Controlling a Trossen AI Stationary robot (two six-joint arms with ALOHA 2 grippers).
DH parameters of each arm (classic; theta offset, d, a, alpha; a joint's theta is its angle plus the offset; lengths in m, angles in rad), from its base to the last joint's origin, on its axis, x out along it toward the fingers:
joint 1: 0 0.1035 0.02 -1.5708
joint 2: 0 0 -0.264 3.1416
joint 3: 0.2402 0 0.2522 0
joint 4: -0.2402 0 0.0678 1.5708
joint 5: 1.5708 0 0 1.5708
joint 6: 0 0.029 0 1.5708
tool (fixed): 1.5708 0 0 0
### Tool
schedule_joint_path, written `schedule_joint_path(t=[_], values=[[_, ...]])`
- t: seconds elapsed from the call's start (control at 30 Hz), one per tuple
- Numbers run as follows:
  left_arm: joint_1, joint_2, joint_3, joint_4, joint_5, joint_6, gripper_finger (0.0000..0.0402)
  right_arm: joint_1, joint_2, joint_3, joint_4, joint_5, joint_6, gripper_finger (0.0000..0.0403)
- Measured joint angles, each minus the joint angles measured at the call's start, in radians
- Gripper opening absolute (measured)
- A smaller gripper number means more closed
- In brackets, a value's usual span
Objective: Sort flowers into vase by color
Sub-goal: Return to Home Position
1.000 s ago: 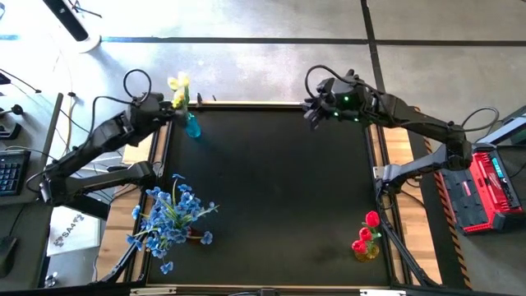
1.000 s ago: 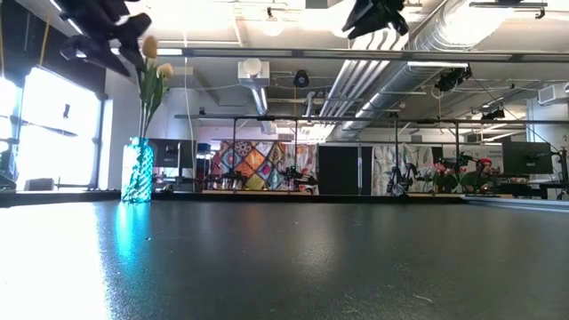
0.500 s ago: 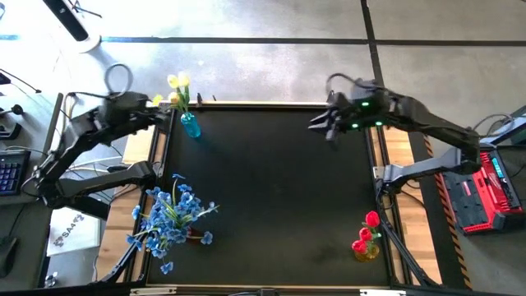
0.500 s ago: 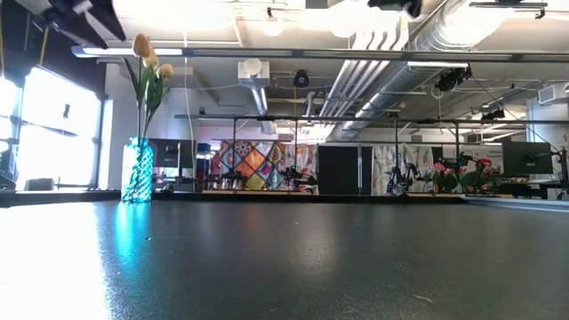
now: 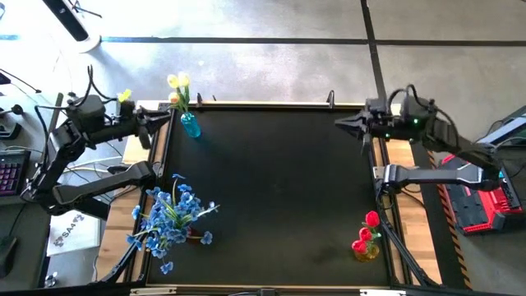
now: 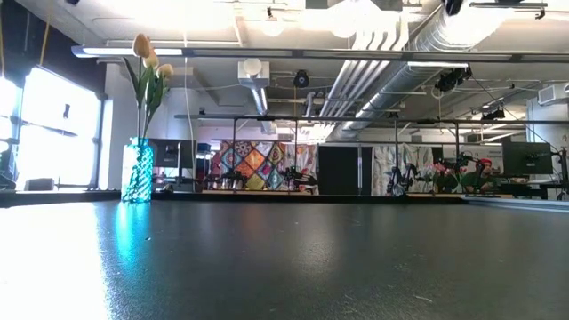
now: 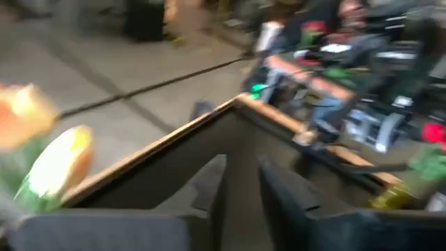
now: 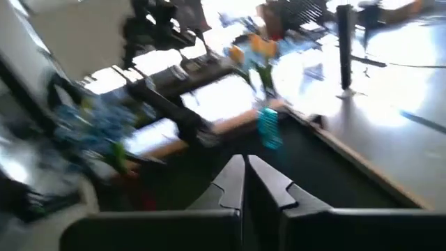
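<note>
Cream-yellow tulips (image 5: 178, 82) (image 6: 147, 58) stand upright with their stems in a teal vase (image 5: 191, 126) (image 6: 137, 171) at the table's far left corner. Blue sprays (image 5: 171, 218) spread over a mostly hidden holder near the left near edge. Red tulips (image 5: 367, 230) stand in a yellow vase (image 5: 366, 251) at the near right corner. My left gripper (image 5: 156, 123) (image 7: 242, 188) hovers open at the left edge, just left of the teal vase. My right gripper (image 5: 343, 125) (image 8: 245, 181) hovers shut at the far right edge, holding nothing. Neither gripper shows in the low view.
The black table top (image 5: 271, 189) stretches between the three bunches, bordered by a wooden rim (image 5: 246, 104). A red case (image 5: 485, 189) sits off the right side. A keyboard (image 5: 10, 173) and cables lie off the left side.
My left gripper has drawn back from the cream-yellow tulips toward the table's left edge, leaving them standing in the teal vase. My right gripper has swung from the far middle toward the right edge. Both have left the low view.
</note>
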Motion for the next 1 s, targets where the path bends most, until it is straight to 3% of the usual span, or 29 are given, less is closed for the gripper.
schedule_joint_path(t=[0.17,0.33,0.5,0.63,0.87,1.0], values=[[0.000,0.030,0.000,0.085,0.156,0.087,0.0007,0.000,-0.062,-0.189,0.168,-0.079,0.090,0.0003],[-0.043,0.094,-0.046,0.161,0.218,0.103,0.0013,0.000,-0.058,-0.333,0.136,-0.081,0.173,0.0004],[-0.142,0.153,-0.161,0.376,0.237,0.098,0.0014,0.000,-0.062,-0.394,0.139,-0.055,0.252,0.0001],[-0.206,0.194,-0.218,0.497,0.236,0.107,0.0014,0.000,-0.099,-0.393,0.203,-0.056,0.141,0.0000],[-0.267,0.258,-0.232,0.496,0.230,0.196,0.0007,0.000,-0.213,-0.393,0.205,0.022,-0.061,0.0000],[-0.315,0.313,-0.232,0.534,0.228,0.233,0.0002,0.000,-0.254,-0.393,0.220,0.012,-0.184,0.0000]])
